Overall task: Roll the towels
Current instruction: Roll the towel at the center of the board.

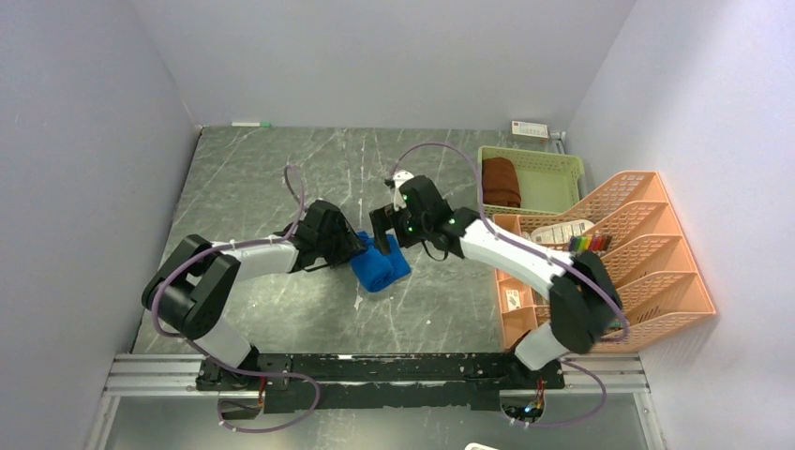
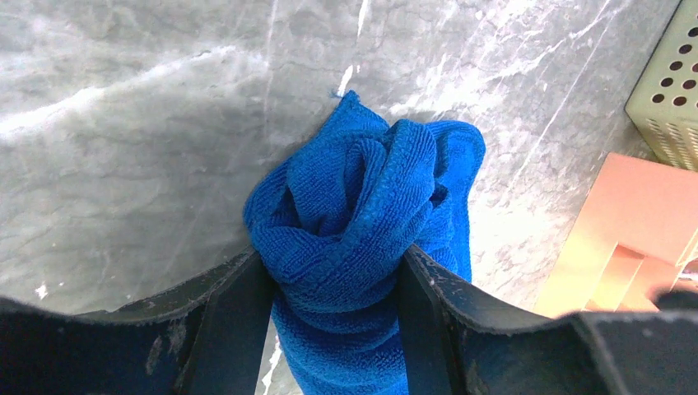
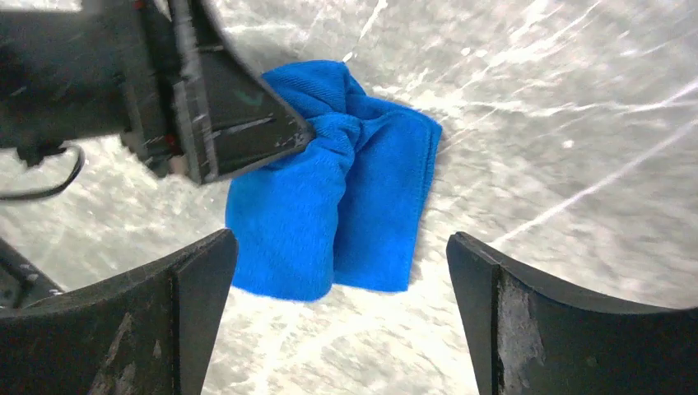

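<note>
Though the bright royal-blue terry-cloth towel (image 1: 382, 265) lies wound into a thick, somewhat lumpy roll at the middle of the frame on the grey marbled table (image 1: 281, 178), one flap lies loose beside it, so I judge this roll nearly finished rather than done. The left gripper (image 1: 361, 251) is clenched on one end of it, fingers pressing both sides, while the right gripper (image 1: 382, 225) hangs just above with jaws spread wide and nothing between them. At the upper right, the rust-brown terry-cloth towel (image 1: 501, 181) sits rolled inside the pale green perforated plastic basket (image 1: 530, 152), so that half seems complete; what is left is probably tidying and stowing the blue one.
</note>
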{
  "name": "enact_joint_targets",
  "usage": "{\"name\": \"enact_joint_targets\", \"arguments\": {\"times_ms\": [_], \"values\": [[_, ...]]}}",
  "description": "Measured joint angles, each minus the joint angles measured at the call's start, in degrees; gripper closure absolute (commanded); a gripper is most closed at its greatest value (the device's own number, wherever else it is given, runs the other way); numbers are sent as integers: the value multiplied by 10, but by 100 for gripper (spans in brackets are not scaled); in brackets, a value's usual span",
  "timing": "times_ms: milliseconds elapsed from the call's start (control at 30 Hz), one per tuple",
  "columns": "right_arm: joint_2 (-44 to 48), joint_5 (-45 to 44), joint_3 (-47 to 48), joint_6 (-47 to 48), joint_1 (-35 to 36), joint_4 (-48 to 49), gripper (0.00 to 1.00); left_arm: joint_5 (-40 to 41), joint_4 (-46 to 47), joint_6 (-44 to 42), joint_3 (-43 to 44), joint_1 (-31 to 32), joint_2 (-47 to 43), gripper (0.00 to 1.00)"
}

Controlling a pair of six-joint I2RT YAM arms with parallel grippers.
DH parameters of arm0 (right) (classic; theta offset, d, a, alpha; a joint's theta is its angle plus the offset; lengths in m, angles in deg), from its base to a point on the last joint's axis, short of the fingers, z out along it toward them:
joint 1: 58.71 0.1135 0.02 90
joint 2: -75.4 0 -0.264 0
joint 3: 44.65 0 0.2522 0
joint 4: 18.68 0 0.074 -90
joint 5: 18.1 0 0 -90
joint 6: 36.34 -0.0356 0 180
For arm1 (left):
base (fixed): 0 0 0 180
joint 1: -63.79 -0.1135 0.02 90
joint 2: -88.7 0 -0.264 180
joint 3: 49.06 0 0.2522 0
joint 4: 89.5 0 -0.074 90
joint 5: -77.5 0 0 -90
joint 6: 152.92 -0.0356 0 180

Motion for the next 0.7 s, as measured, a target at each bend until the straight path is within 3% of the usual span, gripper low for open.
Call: {"name": "enact_joint_targets", "arguments": {"times_ms": [133,267,433,700], "values": [[86,-152,-29,68,93,-4,0,-11,-7,-17,21,0,18,38],[72,-233,-20,115,199,-14,0,-24,-14,-31,41,-2,35,38],[-13,-285,3,117,226,-47,0,-40,-17,-40,54,-5,48,38],[-82,-293,43,57,228,-86,2,-54,-15,-42,55,-11,51,38]]}}
